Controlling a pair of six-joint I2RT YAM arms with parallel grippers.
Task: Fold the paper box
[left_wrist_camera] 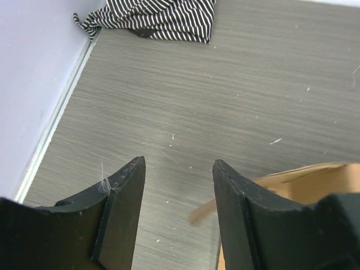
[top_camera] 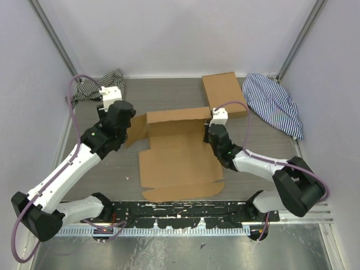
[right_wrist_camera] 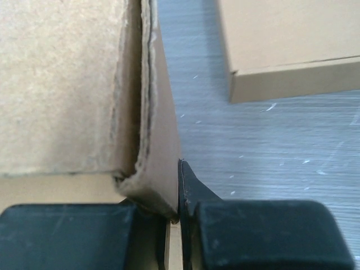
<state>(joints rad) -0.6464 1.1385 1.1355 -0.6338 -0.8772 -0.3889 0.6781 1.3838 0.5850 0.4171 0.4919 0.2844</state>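
Observation:
The paper box [top_camera: 177, 163] is a brown die-cut cardboard sheet lying in the middle of the table, with its far wall folded up. My right gripper [top_camera: 210, 130] is shut on the doubled right side wall [right_wrist_camera: 160, 140], which stands upright between the pads. My left gripper [top_camera: 128, 135] is open and empty [left_wrist_camera: 177, 163] over bare table at the sheet's left flap. The flap's edge [left_wrist_camera: 315, 183] shows behind the right finger [left_wrist_camera: 239, 208], beside it and not between the fingers.
A smaller closed brown box [top_camera: 224, 93] lies just beyond the right gripper and shows in the right wrist view [right_wrist_camera: 281, 45]. A black-and-white striped cloth [top_camera: 104, 85] lies far left, a blue striped cloth [top_camera: 275, 104] far right. Walls enclose the table.

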